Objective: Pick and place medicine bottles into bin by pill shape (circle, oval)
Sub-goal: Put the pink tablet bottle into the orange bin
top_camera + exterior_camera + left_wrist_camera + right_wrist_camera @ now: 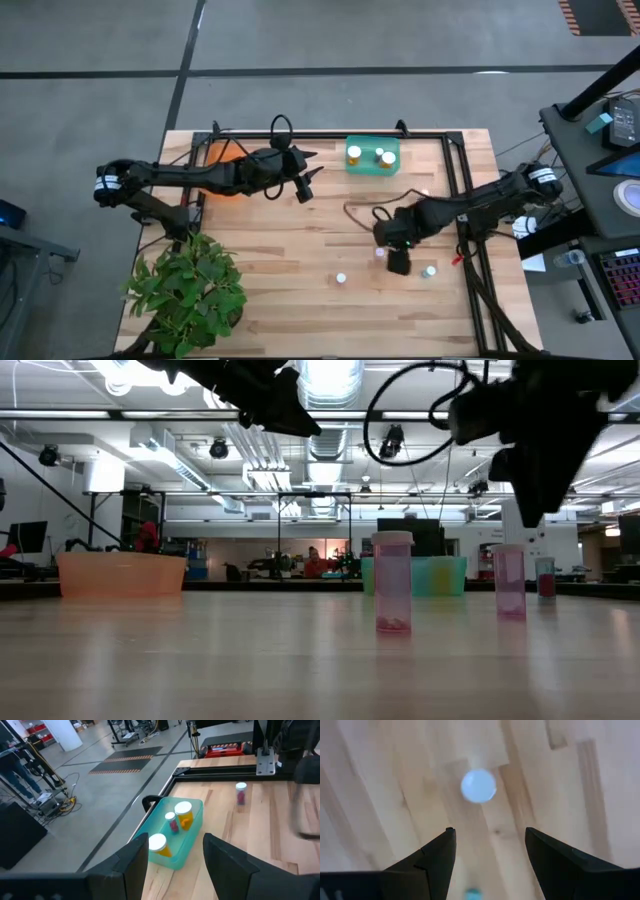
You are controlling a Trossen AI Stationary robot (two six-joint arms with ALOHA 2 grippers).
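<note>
Wooden desk point(300, 250), green bin point(372, 157) at the far edge holding three medicine bottles point(183, 814), left gripper point(306, 185) beside it, fingers released, right gripper point(398, 263) spread empty above a white-capped bottle point(478, 785)

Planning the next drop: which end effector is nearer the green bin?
Left. The left end effector hangs just beside the green bin; the right end effector is farther off, among loose bottles.

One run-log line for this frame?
right claw: open above a bottle | left claw: open, empty, near green bin | green bin: three bottles
</note>
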